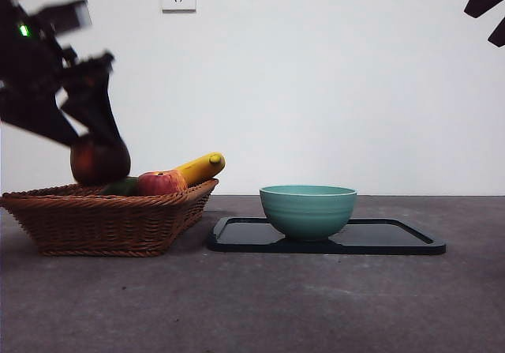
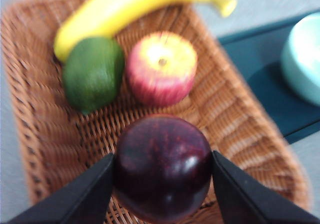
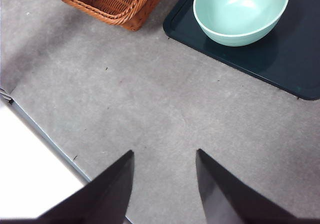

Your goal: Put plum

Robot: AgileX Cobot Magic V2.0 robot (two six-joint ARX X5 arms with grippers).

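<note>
the table (image 1: pixel 260 298) is big, grey and flat, and most of its near side is bare. there is a wide bare stretch of it in front of the basket and the tray. the white wall (image 1: pixel 339 76) stands behind everything.

the tray (image 1: pixel 394 238) is dark and flat with a low raised edge. it lies just beside the basket's right corner, with a small gap between them. the space above the tray and bowl is open.

the basket (image 1: pixel 102 223) is brown and woven, with sloping sides and a braided rim. inside it are a yellow banana (image 2: pixel 135 6), a green fruit (image 2: pixel 92 73) and a red and yellow apple (image 2: pixel 161 67). the banana leans along the far side, and its tip pokes out over the rim. the green fruit and the apple lie side by side, very close.

the bowl (image 1: pixel 308 209) is light green and stands on the tray, nearer the basket end. it looks empty inside in the right wrist view.

the left gripper (image 2: pixel 162 171) is over the left part of the basket. its fingers (image 2: pixel 90 189) are closed around the plum (image 2: pixel 162 166), one on each side. the plum is dark, shiny and round, held up above the basket's rim, above the near end of the basket.

the right gripper (image 3: pixel 165 184) hangs high over the bare table, well apart from the basket and tray. its fingers are spread apart and hold nothing.
</note>
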